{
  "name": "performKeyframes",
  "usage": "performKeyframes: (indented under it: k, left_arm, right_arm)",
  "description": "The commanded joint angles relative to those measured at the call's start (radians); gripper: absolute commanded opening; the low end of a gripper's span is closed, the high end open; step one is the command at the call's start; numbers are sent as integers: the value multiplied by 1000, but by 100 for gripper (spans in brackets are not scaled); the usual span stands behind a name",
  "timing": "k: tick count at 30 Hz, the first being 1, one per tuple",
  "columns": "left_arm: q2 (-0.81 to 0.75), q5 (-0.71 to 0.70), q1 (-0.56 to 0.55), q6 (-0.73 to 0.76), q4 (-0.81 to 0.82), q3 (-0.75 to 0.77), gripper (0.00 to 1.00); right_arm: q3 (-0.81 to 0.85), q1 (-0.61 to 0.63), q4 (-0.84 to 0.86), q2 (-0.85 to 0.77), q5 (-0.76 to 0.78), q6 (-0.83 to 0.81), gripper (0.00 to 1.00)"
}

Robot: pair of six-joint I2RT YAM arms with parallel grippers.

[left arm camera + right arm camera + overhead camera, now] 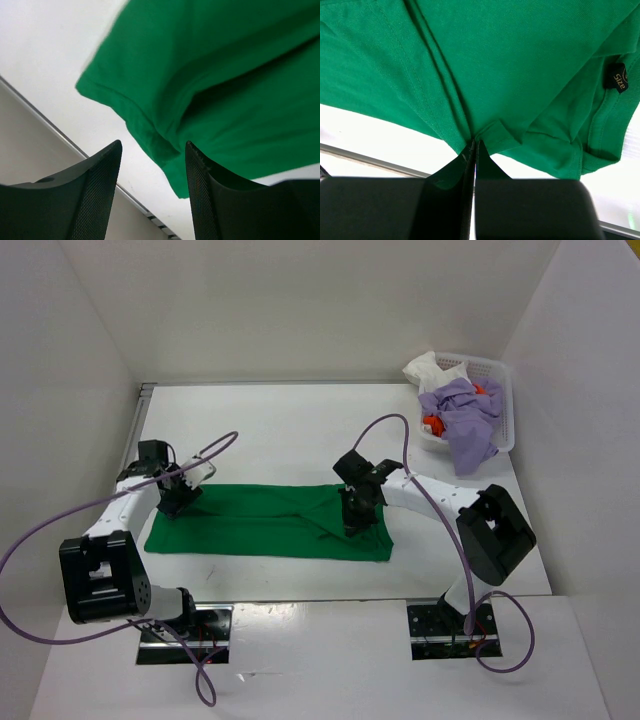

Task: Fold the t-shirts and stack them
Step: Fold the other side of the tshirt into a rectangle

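Green shirt is laid flat, its left end under the half-open left gripper, a fold pinched by the right gripper; beyond its right end, a basket is draped with a lavender shirt.

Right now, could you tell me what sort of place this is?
Likely a robot test cell: plain white walls box in the table, a green t-shirt lies on it, a mesh basket holds a lavender t-shirt.

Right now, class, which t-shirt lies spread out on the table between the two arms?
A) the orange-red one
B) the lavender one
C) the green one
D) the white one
C: the green t-shirt lies flat on the table, while the lavender t-shirt spills over the rim of the basket.
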Motion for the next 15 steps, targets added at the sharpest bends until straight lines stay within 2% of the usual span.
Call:
performKeyframes:
  k: [1,4,5,6,7,11,15]
  left_arm:
    - [12,15,-23,70,-71,-6,61]
    - [53,-38,-34,37,23,-43,60]
    - [69,-81,-34,9,43,-43,57]
    - [85,-103,-34,-11,79,-43,52]
    - [117,-115,-34,-31,89,-28,41]
    - [139,-115,-24,-75,89,18,15]
    - [130,-135,-34,-56,98,-9,12]
  right_arm:
    - [-11,9,30,11,0,4,0]
    - [0,9,30,21,0,4,0]
    - [0,9,30,21,0,4,0]
    - [0,9,30,21,0,-5,0]
    - [9,9,15,21,13,-5,0]
    - [-3,9,-34,-17,37,-15,0]
    - [-55,9,-45,-50,6,-6,0]
